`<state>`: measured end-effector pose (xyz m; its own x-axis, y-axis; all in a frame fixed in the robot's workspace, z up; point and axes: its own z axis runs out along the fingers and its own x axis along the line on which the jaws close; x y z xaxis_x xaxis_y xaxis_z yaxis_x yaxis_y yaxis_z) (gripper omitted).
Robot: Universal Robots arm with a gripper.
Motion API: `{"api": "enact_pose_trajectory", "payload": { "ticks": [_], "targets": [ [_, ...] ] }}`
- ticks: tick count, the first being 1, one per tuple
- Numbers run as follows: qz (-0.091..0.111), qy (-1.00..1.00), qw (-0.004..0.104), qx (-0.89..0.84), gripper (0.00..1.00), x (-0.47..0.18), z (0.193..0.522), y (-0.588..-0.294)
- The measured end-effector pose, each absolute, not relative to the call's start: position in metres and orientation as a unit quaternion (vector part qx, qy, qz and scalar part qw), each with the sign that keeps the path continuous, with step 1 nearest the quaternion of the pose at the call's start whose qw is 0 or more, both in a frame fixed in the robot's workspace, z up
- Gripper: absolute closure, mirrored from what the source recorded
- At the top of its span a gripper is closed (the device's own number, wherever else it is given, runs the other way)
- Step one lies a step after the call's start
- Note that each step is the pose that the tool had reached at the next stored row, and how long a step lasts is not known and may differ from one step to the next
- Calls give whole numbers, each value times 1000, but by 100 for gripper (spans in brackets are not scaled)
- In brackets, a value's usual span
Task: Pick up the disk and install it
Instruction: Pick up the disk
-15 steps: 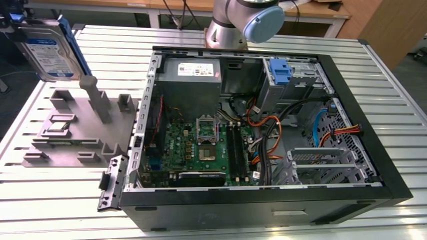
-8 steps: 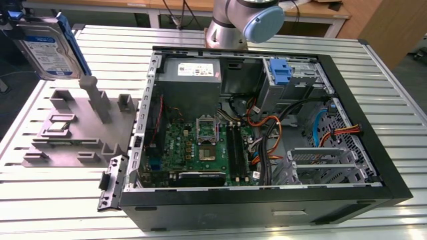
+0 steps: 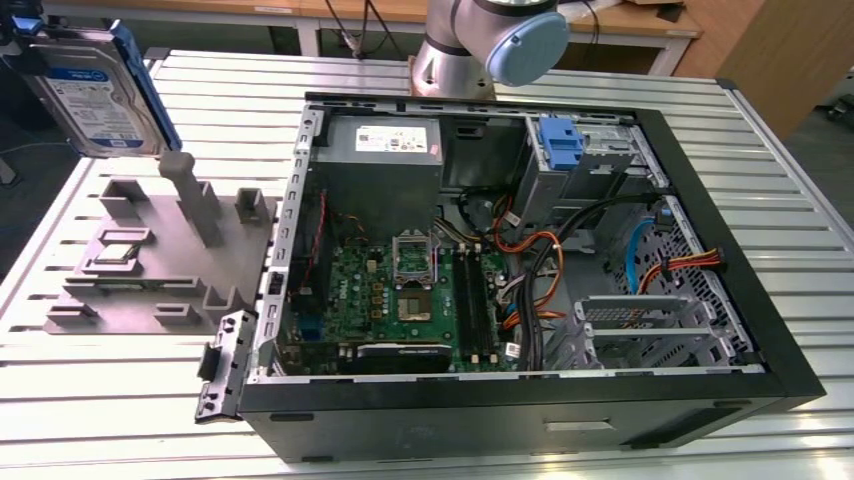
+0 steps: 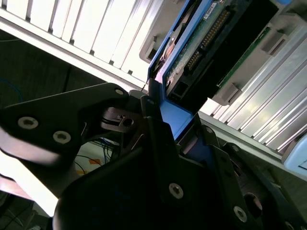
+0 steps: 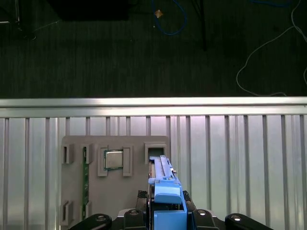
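Note:
The disk point(image 3: 94, 90), a silver-grey drive with a white-and-blue label in a blue carrier, hangs tilted in the air at the exterior view's far left, above the grey holding fixture point(image 3: 147, 260). In the first wrist view the disk point(image 5: 163, 175) shows edge-on, with my gripper point(image 5: 168, 213) shut on its blue carrier. Below it lies the fixture's vacant slot point(image 5: 156, 152). The second wrist view has the black fingers point(image 4: 144, 108) clamped on the carrier's blue edge, and the disk's point(image 4: 201, 52) circuit board and connector face the camera.
The open computer case point(image 3: 787, 390) lies on the slatted metal table point(image 3: 801, 200), to the exterior view's right of the fixture. Inside are the motherboard point(image 3: 400, 290), a power supply point(image 3: 387, 140), cables, and a drive bay with a blue caddy point(image 3: 561, 145). The arm's base point(image 3: 487, 40) stands behind the case.

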<state>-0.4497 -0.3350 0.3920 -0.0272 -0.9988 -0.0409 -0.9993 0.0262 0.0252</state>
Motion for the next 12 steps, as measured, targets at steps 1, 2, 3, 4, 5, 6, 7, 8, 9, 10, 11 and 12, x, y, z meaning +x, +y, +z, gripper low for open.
{"api": "enact_pose_trajectory", "payload": {
  "ticks": [1,2,3,4,5,6,7,8,9,10,11,12],
  "targets": [
    [23,716,6,-697,63,-450,392,-335],
    [23,716,6,-697,63,-450,393,-335],
    [23,716,6,-697,63,-450,393,-335],
    [23,716,6,-697,63,-450,393,-335],
    [23,716,6,-697,63,-450,393,-335],
    [23,716,6,-697,63,-450,393,-335],
    [23,716,6,-697,63,-450,394,-335],
    [23,716,6,-697,63,-450,394,-335],
    [23,716,6,-697,63,-450,394,-335],
    [23,716,6,-697,63,-450,394,-335],
    [23,716,6,-697,63,-450,395,-335],
    [23,716,6,-697,63,-450,395,-335]
  ]
}}
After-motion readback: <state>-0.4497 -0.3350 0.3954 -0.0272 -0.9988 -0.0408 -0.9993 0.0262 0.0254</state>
